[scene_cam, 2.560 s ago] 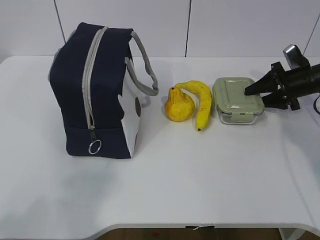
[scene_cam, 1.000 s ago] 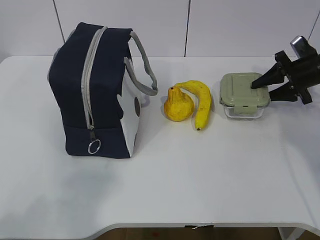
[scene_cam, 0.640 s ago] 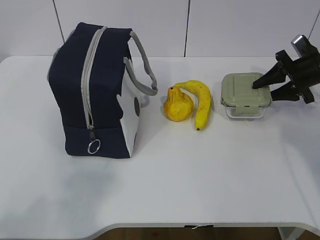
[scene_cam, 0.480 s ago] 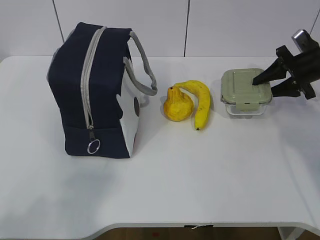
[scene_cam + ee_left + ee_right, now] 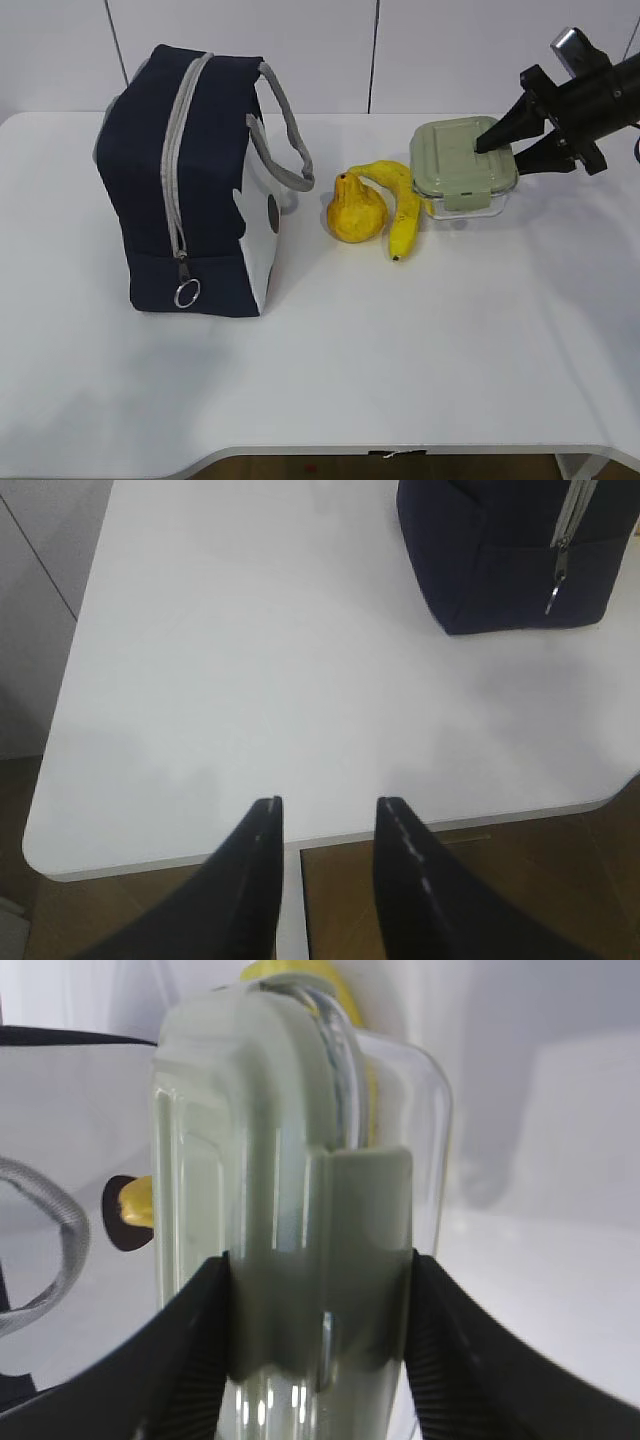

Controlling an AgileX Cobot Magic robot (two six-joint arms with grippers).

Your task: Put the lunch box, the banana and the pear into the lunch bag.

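Lunch box [image 5: 464,167] now airborne, clamped in our right gripper [image 5: 497,147], carried left over the banana [image 5: 402,203] | left gripper [image 5: 326,820] idle, fingers apart | lunch bag [image 5: 190,180] looks zipped; we judge carrying the box on toward it comes first

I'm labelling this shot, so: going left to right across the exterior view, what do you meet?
lunch bag → pear → banana → lunch box → right claw, closed on the lunch box.
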